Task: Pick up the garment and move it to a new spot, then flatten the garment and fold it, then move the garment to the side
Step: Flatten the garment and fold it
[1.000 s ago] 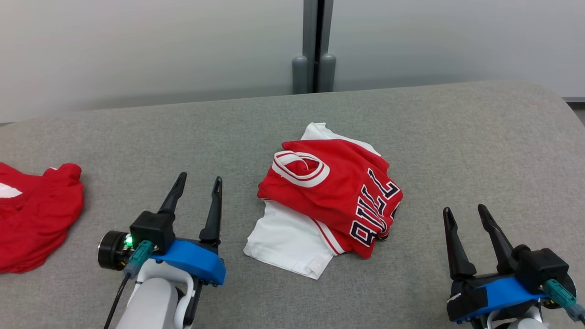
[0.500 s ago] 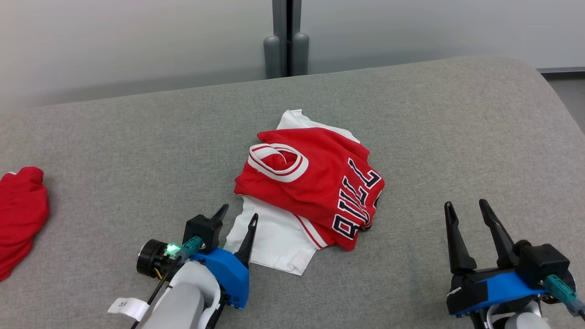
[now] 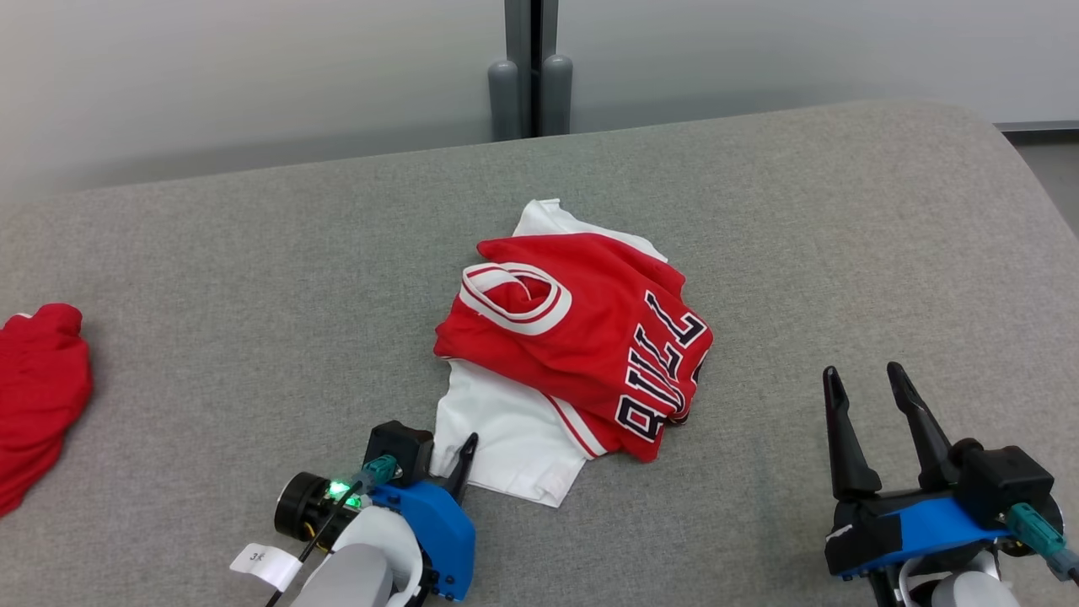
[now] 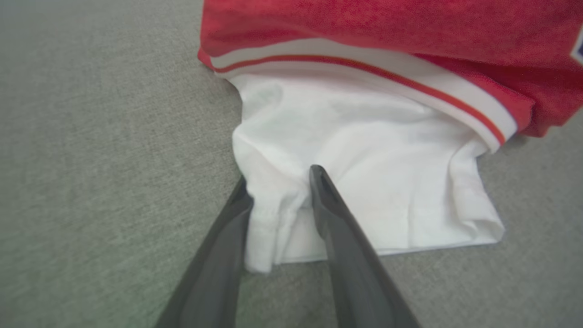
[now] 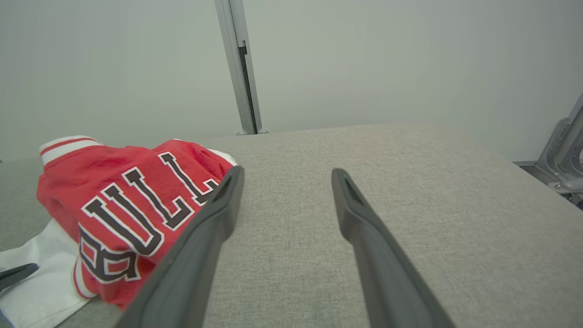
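Observation:
The garment (image 3: 582,346) is a red jersey with dark lettering and a white underlayer, lying crumpled in the middle of the grey table. My left gripper (image 3: 451,451) is down at its near white corner. In the left wrist view its two fingers straddle a bunched fold of the white hem (image 4: 273,214), with the left gripper (image 4: 278,175) still gapped and cloth filling the gap. My right gripper (image 3: 861,371) hovers open to the right of the garment (image 5: 123,200), with nothing between its fingers. The right gripper (image 5: 288,171) points across bare table.
Another red cloth (image 3: 38,396) lies at the table's left edge. The grey padded table (image 3: 253,295) rounds off at the far right. A grey post (image 3: 531,67) stands behind the table against the pale wall. A metal frame (image 5: 565,150) stands off the right side.
The head camera shifted. My left gripper moved right and down onto the garment's white corner, and its fingers have narrowed around the hem. The right gripper stayed put.

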{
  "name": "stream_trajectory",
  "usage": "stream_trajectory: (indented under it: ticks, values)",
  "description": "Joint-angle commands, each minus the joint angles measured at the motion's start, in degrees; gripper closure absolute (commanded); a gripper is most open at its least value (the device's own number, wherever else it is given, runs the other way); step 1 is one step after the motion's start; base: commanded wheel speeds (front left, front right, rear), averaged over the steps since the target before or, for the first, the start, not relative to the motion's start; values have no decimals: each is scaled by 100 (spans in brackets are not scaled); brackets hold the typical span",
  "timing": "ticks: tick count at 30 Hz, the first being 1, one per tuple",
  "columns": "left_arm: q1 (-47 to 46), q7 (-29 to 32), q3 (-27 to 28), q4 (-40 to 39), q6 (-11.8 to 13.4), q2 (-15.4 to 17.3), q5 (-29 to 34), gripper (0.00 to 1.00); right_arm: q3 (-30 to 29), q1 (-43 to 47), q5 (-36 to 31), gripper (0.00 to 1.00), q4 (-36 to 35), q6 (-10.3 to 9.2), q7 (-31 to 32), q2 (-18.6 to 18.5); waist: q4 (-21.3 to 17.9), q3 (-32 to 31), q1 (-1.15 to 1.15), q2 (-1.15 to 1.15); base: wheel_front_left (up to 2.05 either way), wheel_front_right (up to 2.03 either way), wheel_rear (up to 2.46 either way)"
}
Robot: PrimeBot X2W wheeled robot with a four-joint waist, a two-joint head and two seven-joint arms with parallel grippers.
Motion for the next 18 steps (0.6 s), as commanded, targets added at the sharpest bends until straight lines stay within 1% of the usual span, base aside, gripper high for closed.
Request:
stream_trajectory:
  ticks: [1, 6, 10, 13, 14, 16, 18]
  values:
    - [-36, -55, -35, 62, -40, -15, -52, 100, 4, -14, 15, 0, 11, 13, -32, -9, 18, -15, 0, 0, 0, 0, 0]
    - [-144, -496, 72, -124, -16, -58, -359, 100, -73, 69, 0, 0, 15, 13, -34, -8, 182, -92, 0, 0, 0, 0, 0]
    - [-52, -753, 203, -352, 83, -53, -463, 100, -105, 125, 8, 0, 26, 13, -42, -8, 400, -171, 0, 0, 0, 0, 0]
    - [95, -848, 313, -579, 162, 57, -529, 100, -100, 142, 16, 0, 33, 13, -47, -10, 579, -232, 0, 0, 0, 0, 0]
    - [95, -848, 313, -579, 162, 57, -529, 100, -100, 142, 16, 0, 33, 13, -47, -10, 579, -232, 0, 0, 0, 0, 0]
    - [314, -899, 477, -891, 296, 185, -618, 100, -96, 184, 25, 0, 50, 13, -46, -10, 769, -291, 0, 0, 0, 0, 0]
    - [414, -916, 534, -992, 341, 236, -655, 100, -95, 194, 28, 0, 51, 13, -41, -9, 827, -310, 0, 0, 0, 0, 0]
